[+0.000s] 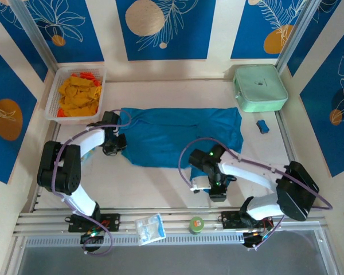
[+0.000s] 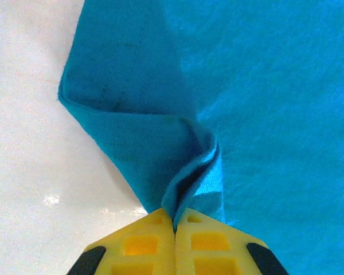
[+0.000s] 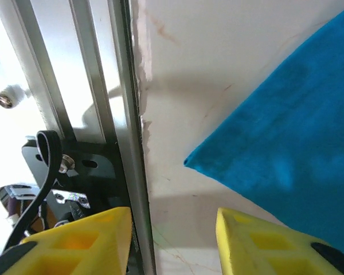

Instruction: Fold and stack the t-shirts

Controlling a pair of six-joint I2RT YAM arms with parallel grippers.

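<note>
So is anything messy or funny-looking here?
A little. The t-shirt is not flat: its left end is bunched into a crumpled fold where the left gripper pinches it. Also, a clear packet lies crooked on the metal rail at the near edge.

The table (image 1: 155, 183) bears a t-shirt (image 1: 183, 134), mint case (image 1: 260, 87), basket (image 1: 53, 97), and maybe a blue clip (image 1: 263, 126).

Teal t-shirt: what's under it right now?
The t-shirt lies on the white table; bare tabletop shows around it. By the left gripper, shut on its edge, cloth folds over cloth. Whatever is beneath the spread cloth is covered.
</note>
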